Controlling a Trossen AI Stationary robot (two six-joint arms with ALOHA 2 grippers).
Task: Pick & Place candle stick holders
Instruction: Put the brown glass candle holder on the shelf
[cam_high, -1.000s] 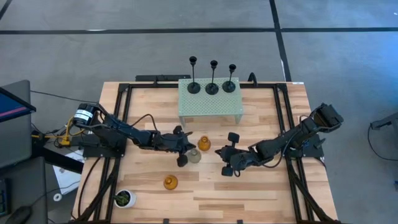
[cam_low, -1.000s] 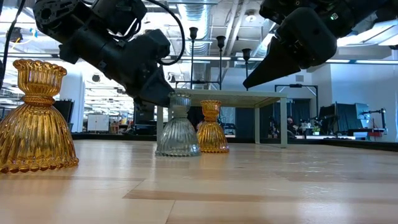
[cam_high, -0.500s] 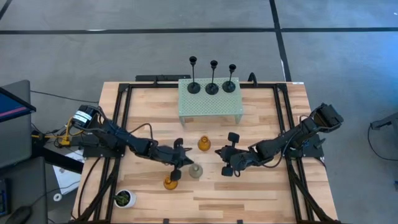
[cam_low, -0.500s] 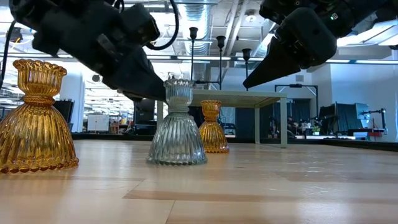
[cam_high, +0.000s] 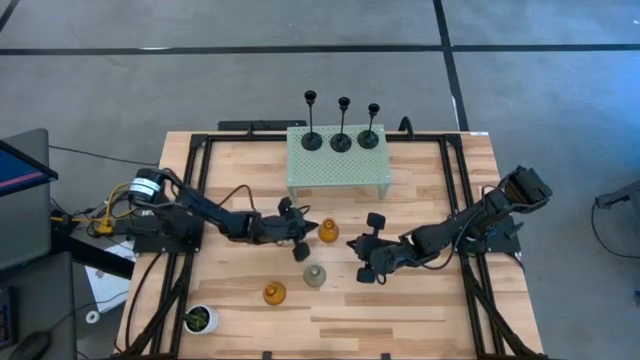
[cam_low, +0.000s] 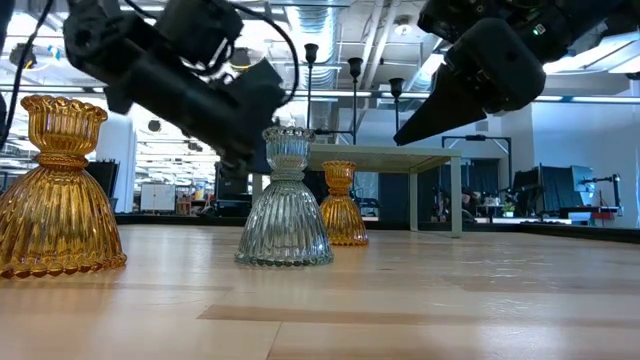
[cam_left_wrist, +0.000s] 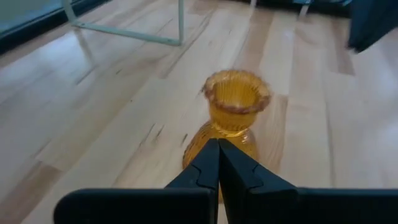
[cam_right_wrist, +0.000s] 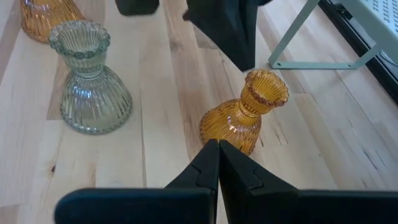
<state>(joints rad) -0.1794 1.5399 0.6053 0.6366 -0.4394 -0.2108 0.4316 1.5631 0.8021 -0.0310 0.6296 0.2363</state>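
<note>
Three black candle stick holders (cam_high: 341, 138) stand on the pale green stand (cam_high: 338, 168) at the far side. One amber holder (cam_high: 328, 232) stands mid-table, also in the left wrist view (cam_left_wrist: 233, 115) and the right wrist view (cam_right_wrist: 244, 115). The pale grey holder (cam_high: 315, 276) and the second amber holder (cam_high: 274, 293) stand nearer the front. My left gripper (cam_high: 310, 232) is shut, its tip just left of the mid-table amber holder. My right gripper (cam_high: 352, 244) is shut and empty, raised right of that holder (cam_low: 398, 136). My left gripper points its shut fingertips (cam_left_wrist: 217, 149) level from the table's left at the amber holder's bulbous body (cam_left_wrist: 202, 134). I cannot tell whether they touch it. The holder stands upright on its base on the table.
A small white pot with a green plant (cam_high: 200, 320) stands at the front left corner. The green stand's legs (cam_high: 290, 195) rise behind the amber holder. Bare wood lies at the front right (cam_high: 420, 310).
The pale grey holder has slid toward the table's near edge along with my left gripper and now stands alone there, upright. My left gripper has since drawn back toward the far edge, to the mid-table amber holder.
</note>
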